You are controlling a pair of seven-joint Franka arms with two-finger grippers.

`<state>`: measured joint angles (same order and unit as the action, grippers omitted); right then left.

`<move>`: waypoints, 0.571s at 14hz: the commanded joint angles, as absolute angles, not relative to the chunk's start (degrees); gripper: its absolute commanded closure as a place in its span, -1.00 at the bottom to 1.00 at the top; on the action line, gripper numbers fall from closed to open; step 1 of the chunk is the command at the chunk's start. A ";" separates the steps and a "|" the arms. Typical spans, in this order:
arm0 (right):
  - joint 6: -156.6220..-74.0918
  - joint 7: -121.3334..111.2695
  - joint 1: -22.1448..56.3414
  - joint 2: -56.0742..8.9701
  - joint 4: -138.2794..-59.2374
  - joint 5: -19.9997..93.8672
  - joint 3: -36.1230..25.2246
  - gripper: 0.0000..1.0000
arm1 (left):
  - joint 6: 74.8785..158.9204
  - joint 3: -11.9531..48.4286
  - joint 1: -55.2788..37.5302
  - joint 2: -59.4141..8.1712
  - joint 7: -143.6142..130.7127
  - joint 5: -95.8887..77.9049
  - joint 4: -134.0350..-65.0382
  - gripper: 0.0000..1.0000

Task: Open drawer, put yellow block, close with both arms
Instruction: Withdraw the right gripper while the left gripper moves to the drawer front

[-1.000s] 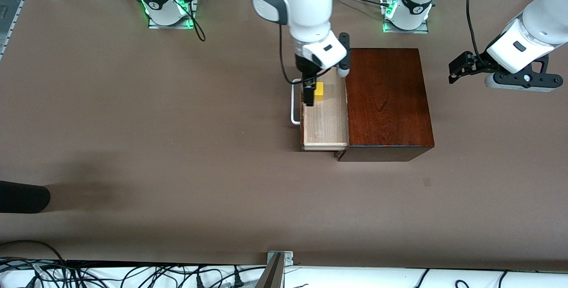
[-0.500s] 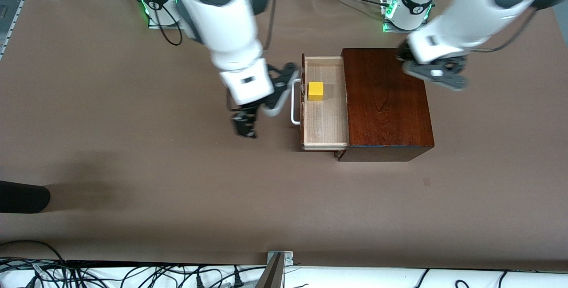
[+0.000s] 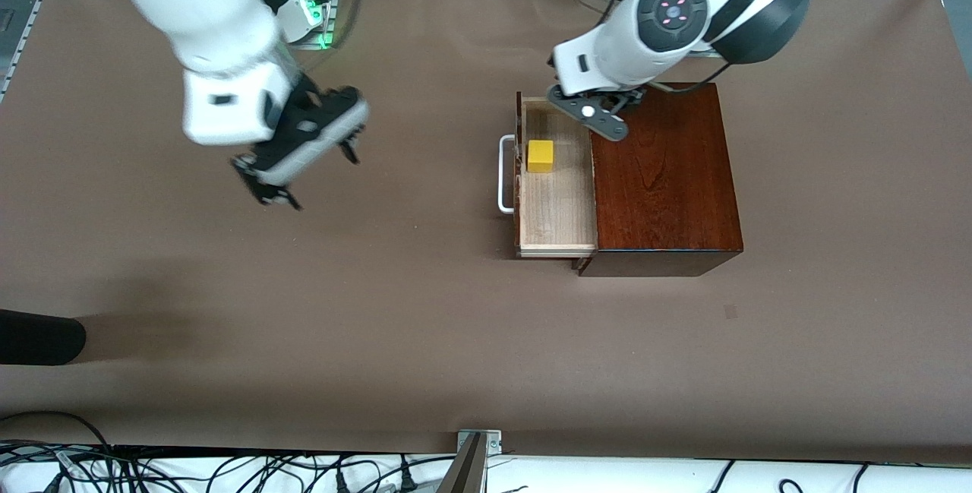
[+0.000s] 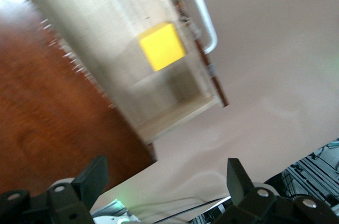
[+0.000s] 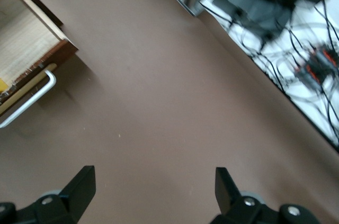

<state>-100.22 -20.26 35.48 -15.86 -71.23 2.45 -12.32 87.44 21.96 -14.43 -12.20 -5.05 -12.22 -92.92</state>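
A brown tabletop point(image 3: 425, 326) spans the scene, with a strip of cables along its edge nearest the front camera and the two arm bases along the edge farthest from it. The dark wooden box point(image 3: 664, 181) stands toward the left arm's end of the tabletop, nearer the base edge than the camera edge. Its drawer point(image 3: 557, 208) is pulled out toward the right arm's end, white handle point(image 3: 503, 174) leading. The yellow block point(image 3: 541, 156) lies inside the drawer on the pale floor, in the half nearer the base edge. Opening and placing thus appear complete; closing the drawer is what is left.

The left gripper point(image 4: 164, 181) hangs over the corner where the drawer meets the box, its fingers spread and empty; the block shows in its wrist view, close by but not between the fingers, and motion blur makes the exact offset uncertain. The right gripper point(image 3: 296, 166) is over bare tabletop, well apart from the handle toward the right arm's end, fingers likewise spread and holding nothing. Its wrist view shows the handle and drawer front at one side. Closing would likely call for a push on the drawer front.
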 commanded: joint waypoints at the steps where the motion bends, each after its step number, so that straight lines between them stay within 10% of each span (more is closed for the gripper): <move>1: -100.20 -19.07 31.31 -6.88 -82.50 3.52 -11.34 -1.00 | 87.00 22.41 -15.99 -18.71 5.81 -12.75 -85.78 -1.00; 8: -95.64 -19.43 19.70 3.34 -93.43 3.60 -9.32 -1.00 | 109.22 22.41 -23.54 -26.88 38.89 -3.81 -86.57 -1.00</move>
